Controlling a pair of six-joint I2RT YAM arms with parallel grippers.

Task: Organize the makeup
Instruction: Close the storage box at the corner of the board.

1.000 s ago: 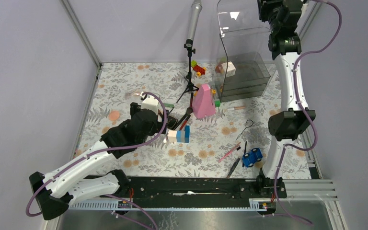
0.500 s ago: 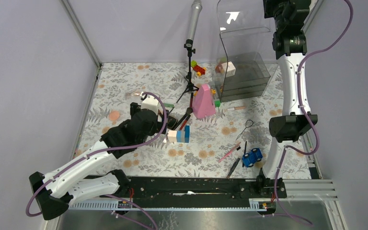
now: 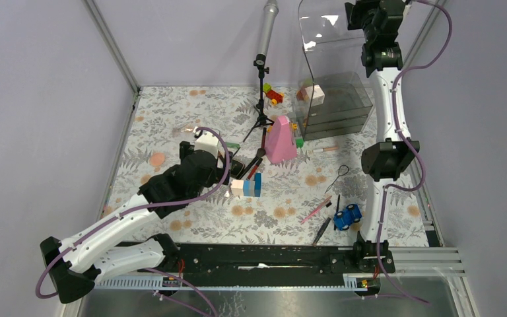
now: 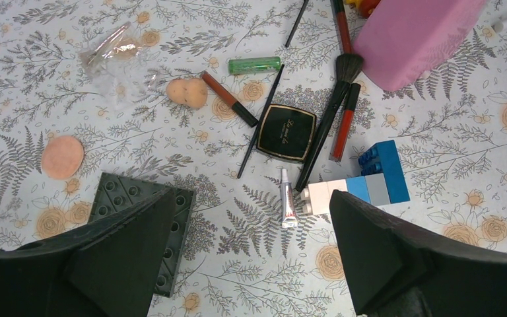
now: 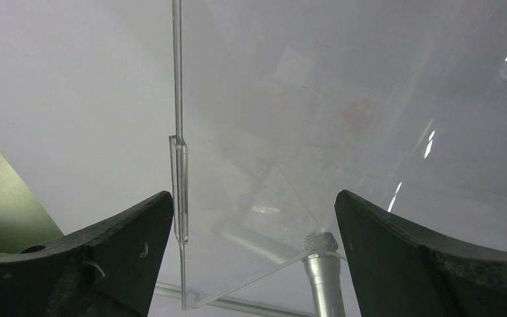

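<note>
Your left gripper (image 4: 251, 264) hangs over the makeup on the table, jaws wide apart, gripping nothing. Far left lies a round sponge (image 4: 63, 157). The left finger covers a corner of the dark studded plate (image 4: 138, 195). Rightward come a second sponge (image 4: 187, 93), green tube (image 4: 255, 65), compact (image 4: 286, 132) and brush (image 4: 333, 105); from above, the arm hides the second sponge. The pink cone (image 4: 409, 33) is cut off at the frame's top. Further right, a pink pencil (image 3: 315, 210) lies near the car (image 3: 347, 216). Your right gripper (image 5: 254, 251) sits high by the clear lid (image 3: 323, 33), jaws spread and empty; its camera shows little but hazy plastic.
</note>
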